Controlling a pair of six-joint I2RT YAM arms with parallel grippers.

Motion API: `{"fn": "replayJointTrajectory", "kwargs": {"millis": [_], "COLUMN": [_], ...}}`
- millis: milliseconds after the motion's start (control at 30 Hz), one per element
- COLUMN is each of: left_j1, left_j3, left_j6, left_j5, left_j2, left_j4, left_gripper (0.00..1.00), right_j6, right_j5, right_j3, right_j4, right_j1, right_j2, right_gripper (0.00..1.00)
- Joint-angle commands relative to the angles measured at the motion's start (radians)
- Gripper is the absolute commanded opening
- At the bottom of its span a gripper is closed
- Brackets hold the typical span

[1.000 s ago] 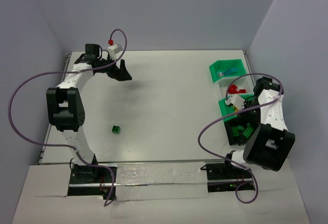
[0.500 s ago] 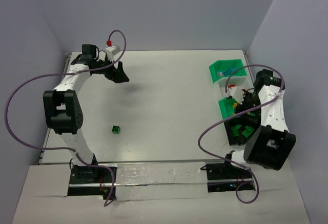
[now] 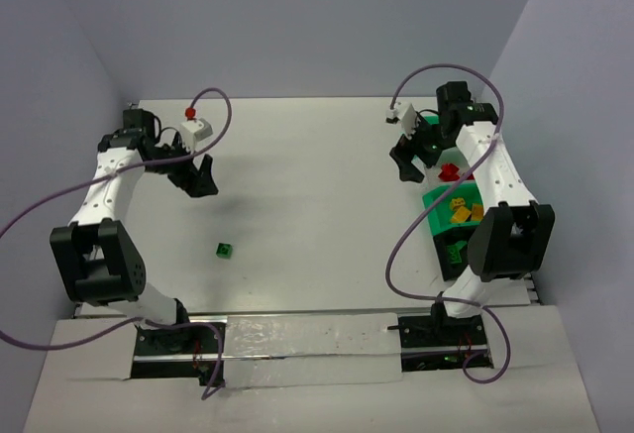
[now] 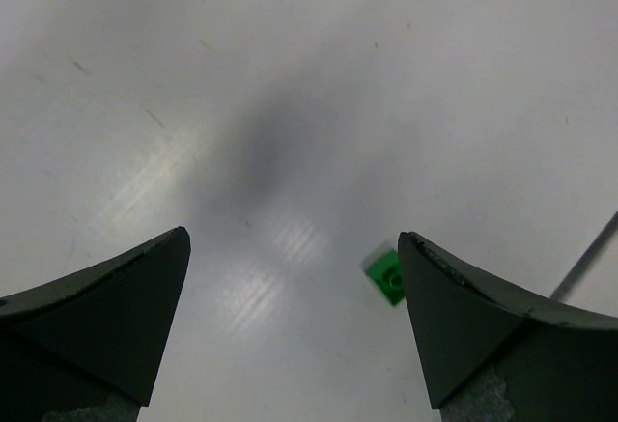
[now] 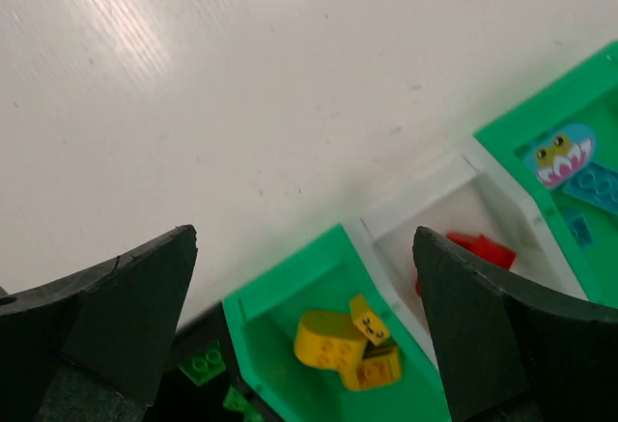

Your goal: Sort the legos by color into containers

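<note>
Arms both relocating since a second ago: right pincer [image 3: 406, 161] swinging off the bins, now hanging over the surface [image 3: 317, 185] just left of them, jaws wide apart, carrying nothing. Left pincer [image 3: 198, 177] shifting nearer, also wide apart and empty. Green lego [image 3: 226, 249] sitting unmoved on the front left of the surface. Green bin [image 5: 290, 287] holding yellow legos [image 5: 338, 345], white bin [image 5: 430, 200] red legos [image 5: 480, 247], far green bin [image 5: 521, 132] blue pieces [image 5: 579, 171], dark bin [image 3: 445, 255] green legos [image 5: 205, 364].

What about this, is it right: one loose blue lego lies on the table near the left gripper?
No. The loose lego is green, not blue, as the top external view shows. It does lie on the table near the left gripper.
</note>
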Motion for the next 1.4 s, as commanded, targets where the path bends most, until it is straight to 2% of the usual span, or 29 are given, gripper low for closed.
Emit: {"fn": "replayJointTrajectory", "kwargs": {"millis": [0,133,267,400,600,800,1067,1367], "left_j1": [-0.002,0.001,0.000,-0.008,-0.041,-0.079,-0.126,-0.141], "left_j3": [-0.140,-0.359,-0.488,-0.495,-0.471,-0.443,-0.491,-0.478], "left_j6": [0.133,0.382,0.596,0.743,0.867,0.964,0.969,1.014], "left_j5": [-0.139,-0.103,-0.040,0.012,0.000,-0.017,-0.072,-0.095], "left_j2": [-0.169,-0.417,-0.523,-0.424,-0.264,-0.158,-0.107,-0.062], "left_j4": [-0.135,-0.129,-0.083,-0.108,-0.060,-0.079,0.014,-0.014], "left_gripper": [0.99,0.99,0.99,0.99,0.96,0.90,0.81,0.76], "right_j6": [0.125,0.144,0.142,0.134,0.145,0.150,0.230,0.269], "right_j5": [-0.085,-0.108,-0.116,-0.113,-0.097,-0.069,-0.047,-0.035], "right_j3": [0.038,0.044,0.068,0.072,0.031,-0.034,-0.103,-0.116], "right_j4": [0.132,0.163,0.150,0.140,0.141,0.146,0.210,0.243], "right_j1": [0.032,0.039,0.051,0.065,0.070,0.070,0.070,0.073], "right_j2": [0.041,0.075,0.107,0.107,0.060,-0.004,-0.061,-0.071], "right_gripper": [1.00,1.00,1.00,1.00,1.00,1.00,1.00,1.00]}}
